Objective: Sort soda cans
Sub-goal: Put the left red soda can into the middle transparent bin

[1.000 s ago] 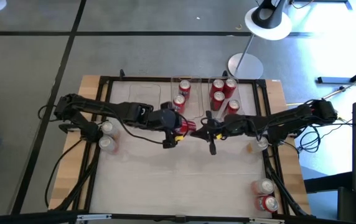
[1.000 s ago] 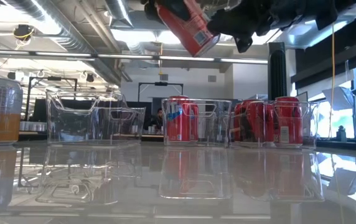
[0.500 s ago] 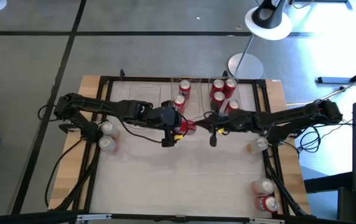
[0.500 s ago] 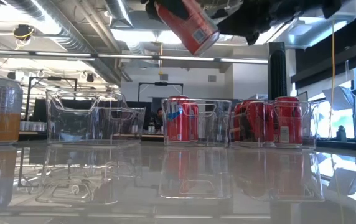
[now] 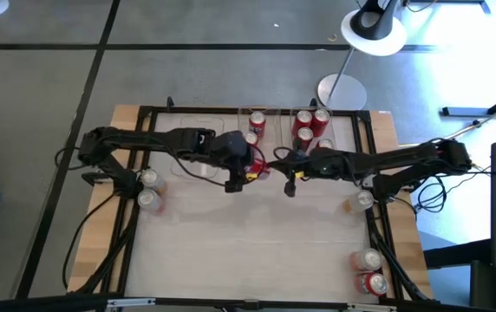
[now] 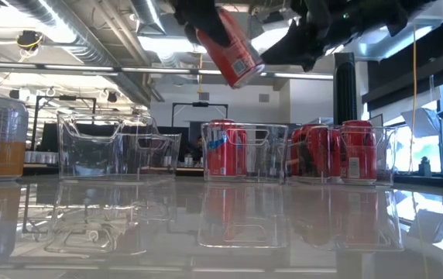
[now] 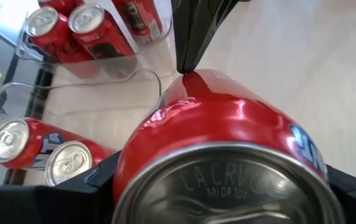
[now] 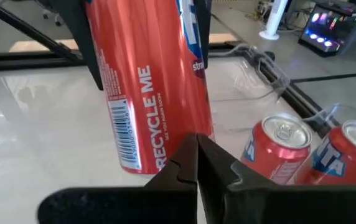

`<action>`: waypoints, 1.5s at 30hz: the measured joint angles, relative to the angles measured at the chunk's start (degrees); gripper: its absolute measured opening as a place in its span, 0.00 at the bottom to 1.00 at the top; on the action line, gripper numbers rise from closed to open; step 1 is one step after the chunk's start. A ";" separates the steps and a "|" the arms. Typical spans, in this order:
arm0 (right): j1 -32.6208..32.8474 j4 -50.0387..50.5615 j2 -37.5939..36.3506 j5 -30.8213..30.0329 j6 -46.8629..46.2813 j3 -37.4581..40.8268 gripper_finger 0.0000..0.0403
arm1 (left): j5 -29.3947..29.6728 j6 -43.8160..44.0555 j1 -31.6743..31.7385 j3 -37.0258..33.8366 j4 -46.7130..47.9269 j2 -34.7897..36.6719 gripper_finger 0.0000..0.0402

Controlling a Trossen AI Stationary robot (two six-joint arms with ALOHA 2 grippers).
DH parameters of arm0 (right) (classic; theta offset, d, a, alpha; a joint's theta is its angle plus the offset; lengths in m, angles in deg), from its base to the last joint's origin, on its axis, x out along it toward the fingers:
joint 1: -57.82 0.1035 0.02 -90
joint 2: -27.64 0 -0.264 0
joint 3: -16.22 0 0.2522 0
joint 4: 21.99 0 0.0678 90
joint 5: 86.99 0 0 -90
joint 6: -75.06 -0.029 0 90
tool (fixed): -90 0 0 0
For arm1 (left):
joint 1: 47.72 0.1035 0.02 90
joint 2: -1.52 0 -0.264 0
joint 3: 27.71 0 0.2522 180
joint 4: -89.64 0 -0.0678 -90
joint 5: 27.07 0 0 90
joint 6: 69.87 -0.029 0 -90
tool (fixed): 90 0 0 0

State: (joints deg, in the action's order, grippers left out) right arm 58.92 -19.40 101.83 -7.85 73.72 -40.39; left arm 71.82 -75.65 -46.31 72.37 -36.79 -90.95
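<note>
A red soda can [image 5: 258, 167] hangs in the air over the table's middle, tilted, in my left gripper [image 5: 246, 166], which is shut on it. In the low view the can [image 6: 233, 46] slants with its lower end toward the right. My right gripper [image 5: 274, 167] is shut and points at the can's side from the right; its closed fingertips [image 8: 196, 146] stand just before the can [image 8: 147, 87]. Behind, the middle clear bin [image 5: 252, 114] holds two red cans and the right bin [image 5: 310, 111] holds several. My left gripper pinches the can's side wall [image 7: 165, 118] between its two fingers [image 8: 88, 43], which lie along the can's length. They come slanting down from the left. The can is lifted clear and tilted. My right gripper's shut tip [image 7: 185, 62] stands at the can's side; I cannot tell whether it touches.
An empty clear bin [image 5: 198, 132] stands left of the two filled ones along the far edge. Two silver cans [image 5: 149, 189] stand by the left edge, one [image 5: 365, 200] by the right edge, two more [image 5: 370, 270] at the near right corner. A black frame [image 5: 135, 217] borders the table.
My left gripper has carried the can a little toward the far edge and slightly lower, and the can is tilted about as before. My right gripper has moved along with it, toward the far edge and toward the can.
</note>
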 joint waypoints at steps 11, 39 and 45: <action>-1.27 4.70 -0.12 -5.48 0.49 0.30 0.00 | -3.21 -4.45 4.10 0.02 -2.90 -4.40 0.71; -3.01 32.61 -20.64 -19.84 -1.23 0.20 0.00 | -2.38 -0.59 14.56 29.75 14.95 -23.46 0.71; -3.01 34.24 -20.68 -19.48 -3.44 0.20 0.00 | -4.23 -0.29 14.51 30.69 16.31 -27.30 0.71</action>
State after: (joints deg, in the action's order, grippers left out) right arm 55.91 14.84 81.15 -27.32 70.27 -40.19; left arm 67.58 -75.94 -31.80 103.06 -20.48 -118.25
